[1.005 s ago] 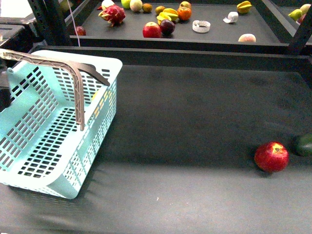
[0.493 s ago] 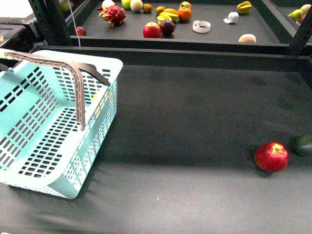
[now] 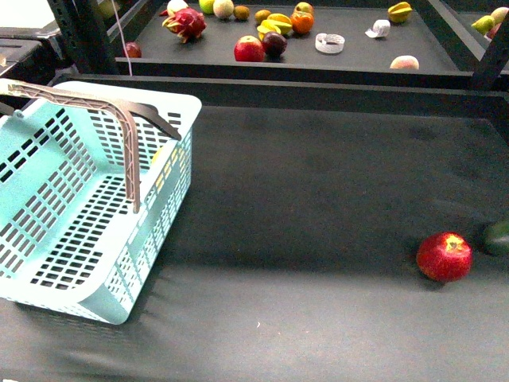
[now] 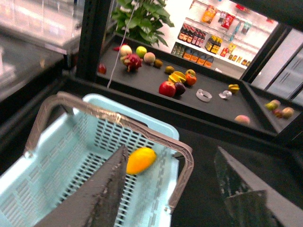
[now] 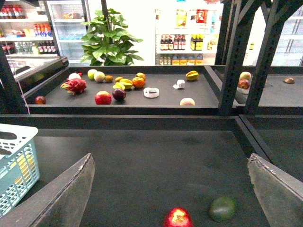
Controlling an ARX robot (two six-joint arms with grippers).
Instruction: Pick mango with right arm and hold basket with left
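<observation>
The light blue basket [image 3: 48, 263] stands at the table's left with its brown handle [image 3: 127, 135] raised. The yellow mango [image 4: 140, 160] lies inside the basket [image 4: 71, 156] against its far wall; in the front view only a yellow patch [image 3: 162, 156] shows through the slots. My left gripper [image 4: 171, 151] hangs open above the basket, its jaws either side of the handle [image 4: 156, 135] and touching nothing. My right gripper [image 5: 170, 158] is open over the dark table, holding nothing. Neither arm shows in the front view.
A red apple [image 3: 444, 256] and a dark green fruit [image 3: 499, 236] lie at the table's right, in front of the right gripper. Behind a raised black ledge [image 3: 318, 83] is a shelf with several fruits [image 3: 249, 49]. Black frame posts [image 3: 83, 36] stand at the back left.
A dark piece of the left arm at the front view's left edge has gone out of view. Basket, apple and green fruit have stayed put.
</observation>
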